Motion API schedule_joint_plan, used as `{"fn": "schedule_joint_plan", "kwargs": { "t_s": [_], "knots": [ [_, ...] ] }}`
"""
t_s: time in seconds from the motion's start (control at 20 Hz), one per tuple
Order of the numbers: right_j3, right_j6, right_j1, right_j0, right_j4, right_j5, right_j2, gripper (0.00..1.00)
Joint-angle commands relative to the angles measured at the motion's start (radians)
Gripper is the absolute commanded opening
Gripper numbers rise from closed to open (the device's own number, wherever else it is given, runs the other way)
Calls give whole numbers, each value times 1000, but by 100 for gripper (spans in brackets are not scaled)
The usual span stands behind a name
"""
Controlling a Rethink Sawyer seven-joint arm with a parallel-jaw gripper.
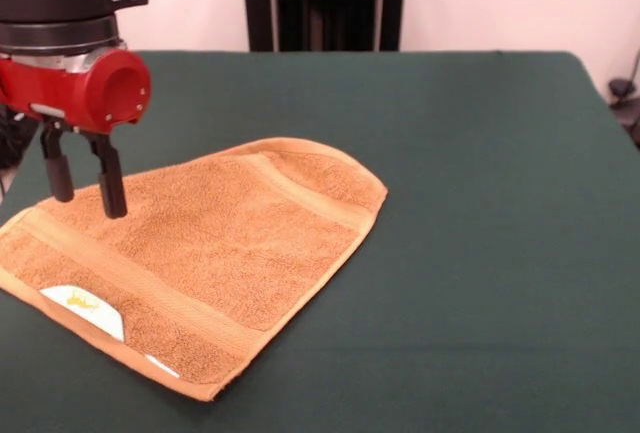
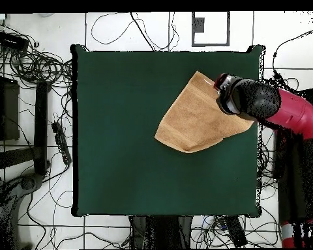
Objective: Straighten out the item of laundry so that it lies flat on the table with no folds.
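The orange-tan terry towel lies on the dark green table at the left of the front view. Woven bands run near two of its edges. A white label with yellow print sits near its front left edge. Its far right corner looks rounded, as if turned under. My gripper hangs over the towel's far left part, open and empty; the tips are well clear of the cloth. In the overhead view the towel lies near the table's right edge, and the red arm covers part of it and hides the gripper.
The table spreads wide beside the towel. The towel's left edge lies close to the table's edge in the front view. Cables and equipment lie on the floor around the table. The black pedestal stands at the far side.
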Motion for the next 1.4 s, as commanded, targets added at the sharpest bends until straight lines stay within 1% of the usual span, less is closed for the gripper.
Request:
{"fn": "schedule_joint_plan", "kwargs": {
  "t_s": [0.05,0.35,0.55,0.65,0.75,1.0,1.1,1.25,1.4],
  "knots": [
    [156,5,-11,67,-2,54,41,100],
    [199,73,-43,97,11,47,10,100],
    [212,85,-47,106,12,32,2,100],
    [216,70,-33,107,-1,27,-2,100],
    [234,79,-12,116,-10,3,-9,100],
    [310,231,-31,196,6,-80,-77,100],
    [323,261,-33,221,18,-103,-99,100],
    [324,254,-23,235,31,-123,-117,100],
    [341,260,-2,242,51,-169,-124,100]
  ]
}}
